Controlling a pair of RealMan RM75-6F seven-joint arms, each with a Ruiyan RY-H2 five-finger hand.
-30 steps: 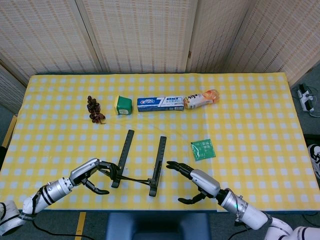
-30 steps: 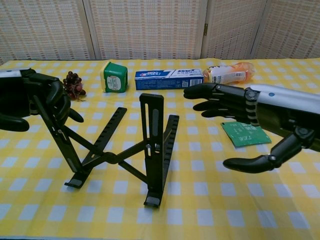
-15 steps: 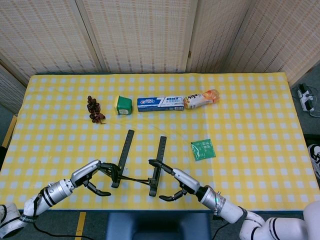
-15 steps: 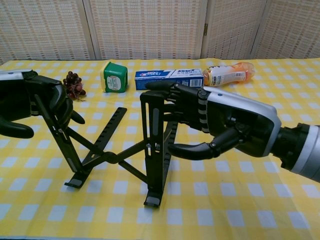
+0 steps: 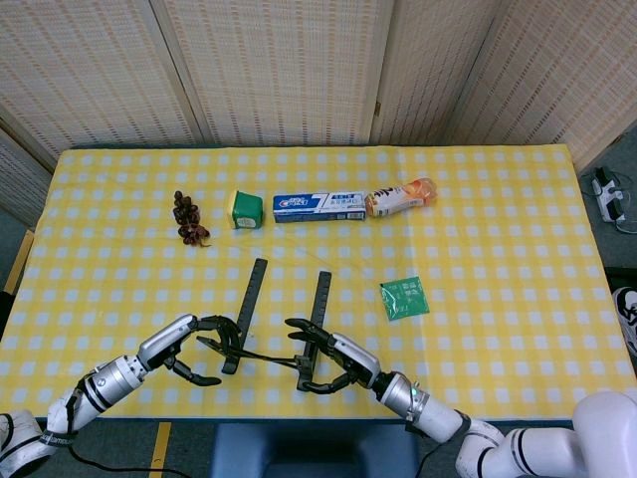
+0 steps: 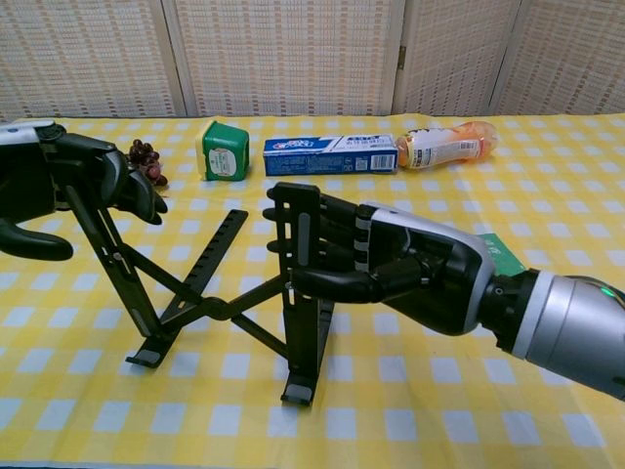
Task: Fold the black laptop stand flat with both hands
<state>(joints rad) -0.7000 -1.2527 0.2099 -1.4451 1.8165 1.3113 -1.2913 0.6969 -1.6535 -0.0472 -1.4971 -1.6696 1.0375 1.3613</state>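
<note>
Chest view shows the black laptop stand (image 6: pixel 234 293) standing open on the checked table (image 6: pixel 547 195), its two bars propped up at the near edge. The right hand (image 6: pixel 361 259) wraps its fingers and thumb around the bar at 3 o'clock, while the left hand (image 6: pixel 68 186) grips the top of the bar at 9 o'clock. Toothpaste box (image 5: pixel 319 205) lies at 12 o'clock, well apart.

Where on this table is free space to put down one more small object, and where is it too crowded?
Free: the right part of the table, beyond the green packet, and the left edge beside the grapes. Crowded: the back row from grapes to orange bottle, and the front centre, where both robot hands grip the laptop stand.
</note>
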